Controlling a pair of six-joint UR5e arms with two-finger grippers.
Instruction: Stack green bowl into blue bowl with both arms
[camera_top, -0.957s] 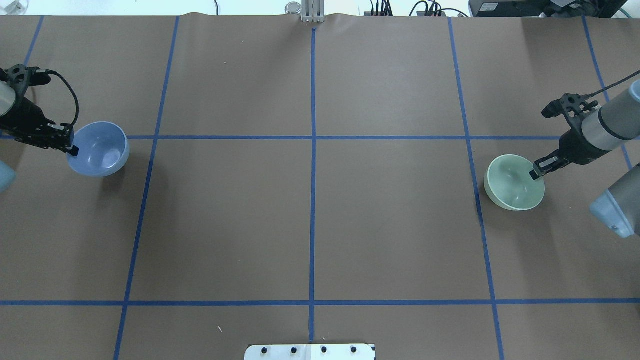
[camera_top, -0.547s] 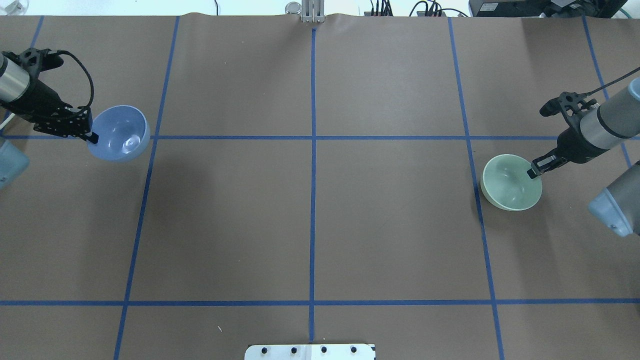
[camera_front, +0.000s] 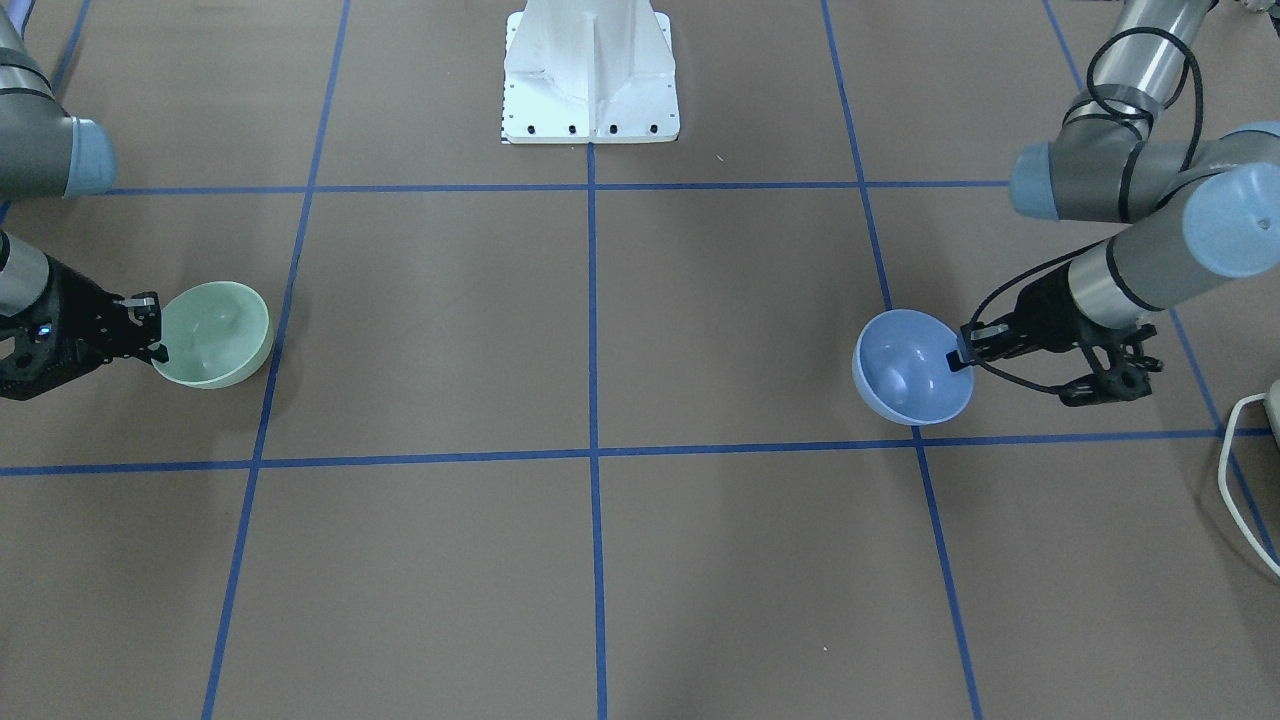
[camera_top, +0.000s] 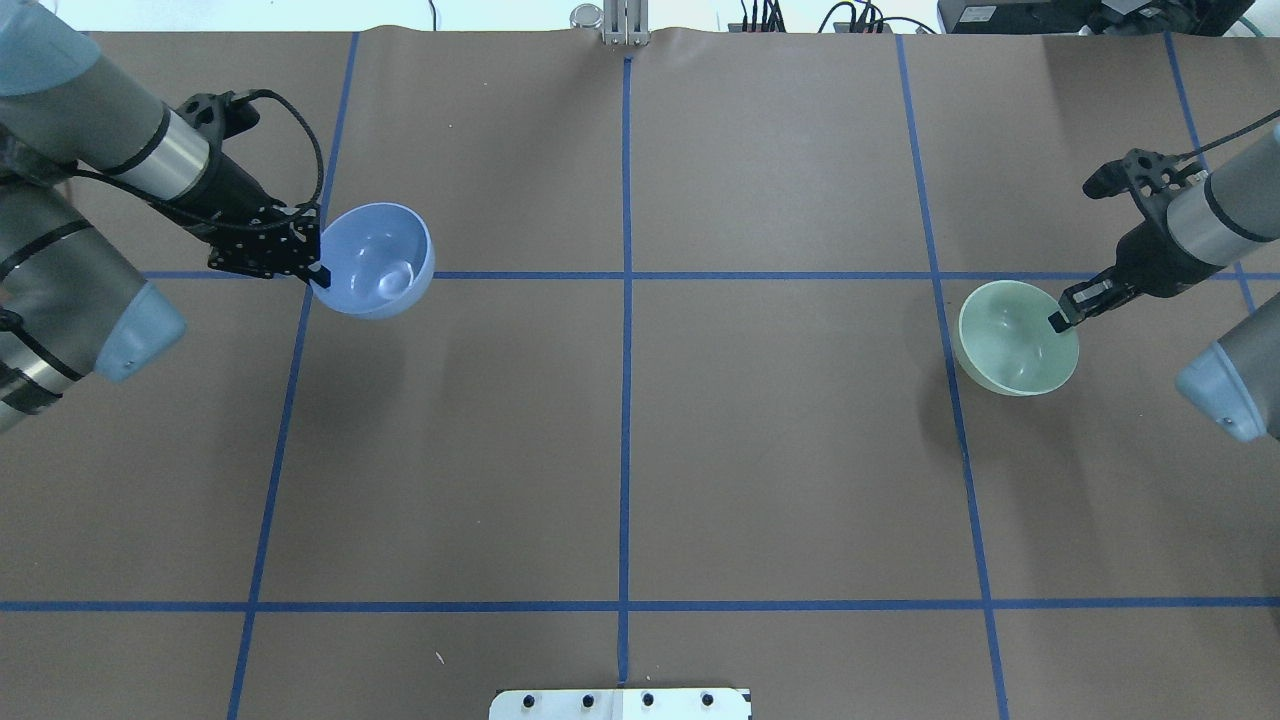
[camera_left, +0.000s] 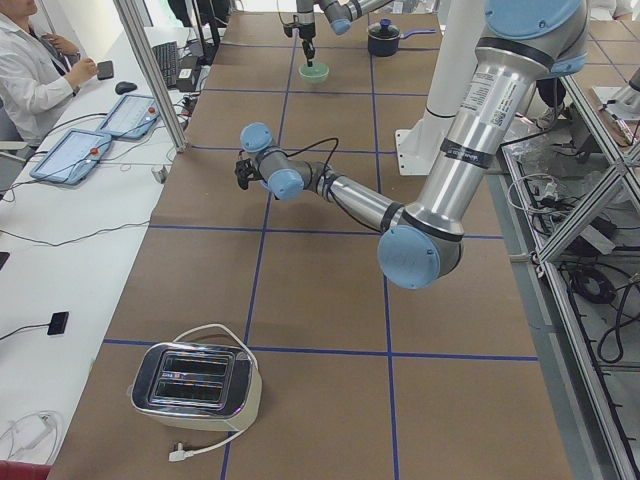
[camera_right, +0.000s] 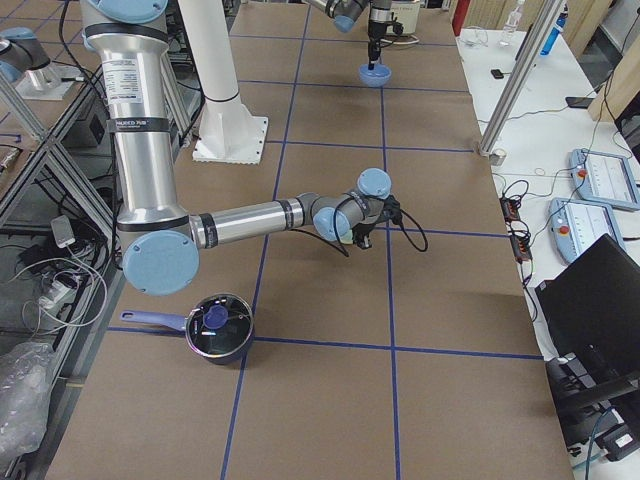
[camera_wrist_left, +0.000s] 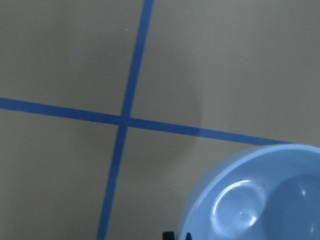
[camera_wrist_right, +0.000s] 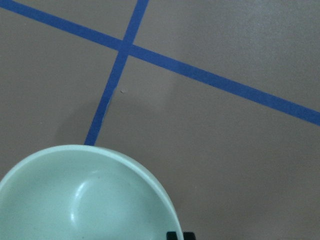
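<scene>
My left gripper (camera_top: 316, 272) is shut on the rim of the light blue bowl (camera_top: 378, 260) and holds it above the table at the left; the bowl also shows in the front view (camera_front: 908, 368) and the left wrist view (camera_wrist_left: 260, 197). My right gripper (camera_top: 1057, 319) is shut on the rim of the mint-green bowl (camera_top: 1012, 340), lifted off the table at the right, seen also in the front view (camera_front: 212, 332) and the right wrist view (camera_wrist_right: 80, 200). The two bowls are far apart.
Brown table cover with blue tape grid lines (camera_top: 625, 330). A white base plate (camera_top: 620, 704) sits at the near edge. A toaster (camera_left: 196, 385) and a dark pot (camera_right: 218, 328) stand at the table's two ends.
My left gripper has carried the blue bowl to the right, toward the table's middle, and lifted it. My right gripper has raised the green bowl slightly and moved it back a little.
</scene>
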